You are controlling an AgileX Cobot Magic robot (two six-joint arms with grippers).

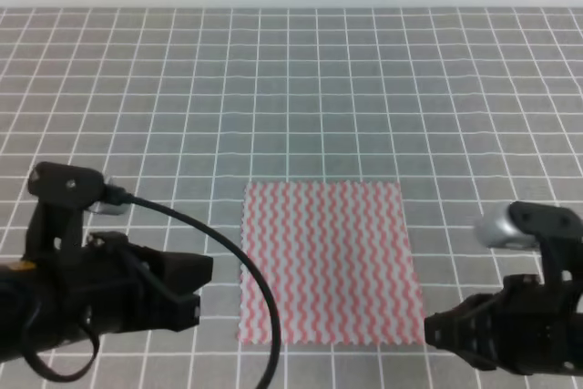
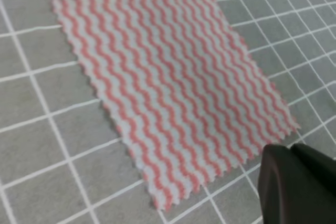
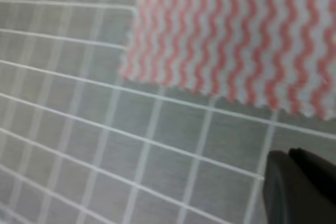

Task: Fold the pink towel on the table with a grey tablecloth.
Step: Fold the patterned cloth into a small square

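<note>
1. The pink towel [image 1: 325, 263] lies spread flat and unfolded on the table with a grey tablecloth [image 1: 291, 88], a little right of the middle and close to the near edge. It is a square cloth with wavy pink and white stripes and zigzag-cut edges.
2. The tablecloth carries a grid of thin white lines and extends well beyond the towel on every side.
3. The left gripper [image 1: 196, 289] sits low just beside the towel's left edge, near its near-left corner, apart from the cloth. Whether its jaws are together or apart cannot be told.
4. A black cable [image 1: 246, 271] arcs from the left arm across the towel's near-left corner.
5. The right gripper [image 1: 437, 330] sits just off the towel's near-right corner, not touching it. Its jaw position cannot be told either.
</note>
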